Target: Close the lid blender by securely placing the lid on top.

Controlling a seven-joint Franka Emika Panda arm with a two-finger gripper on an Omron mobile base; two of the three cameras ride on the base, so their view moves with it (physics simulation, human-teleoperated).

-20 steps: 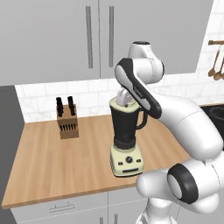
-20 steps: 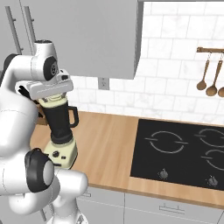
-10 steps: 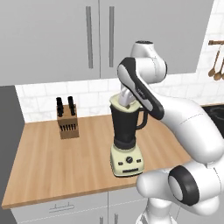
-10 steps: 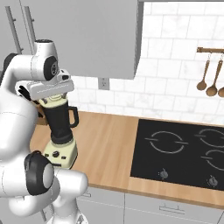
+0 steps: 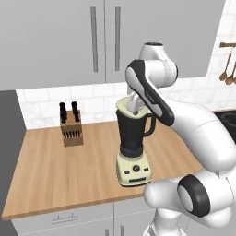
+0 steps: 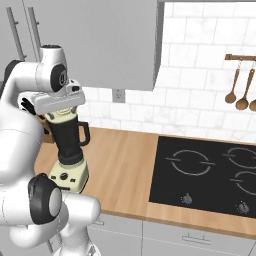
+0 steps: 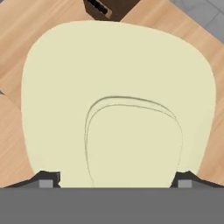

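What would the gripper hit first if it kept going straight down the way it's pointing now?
Most likely the lid, which lies directly ahead of the gripper and sits on top of the blender. The raised knob in its centre lies between the open jaws, so it would probably be met first.

Blender (image 5: 134, 147) stands on the counter (image 5: 60, 175), toward its front edge. Lid (image 5: 125, 107) sits on top of the jar. Gripper (image 5: 136, 107) directly above the lid, finger tips (image 7: 47, 178) spread to either side of the knob (image 7: 133, 142). Knife block (image 5: 71, 126) on the counter behind and left of the blender, by the wall. Cooktop (image 6: 210, 172) well right of the blender. Spoons (image 6: 240, 92) hang on the wall behind the cooktop.
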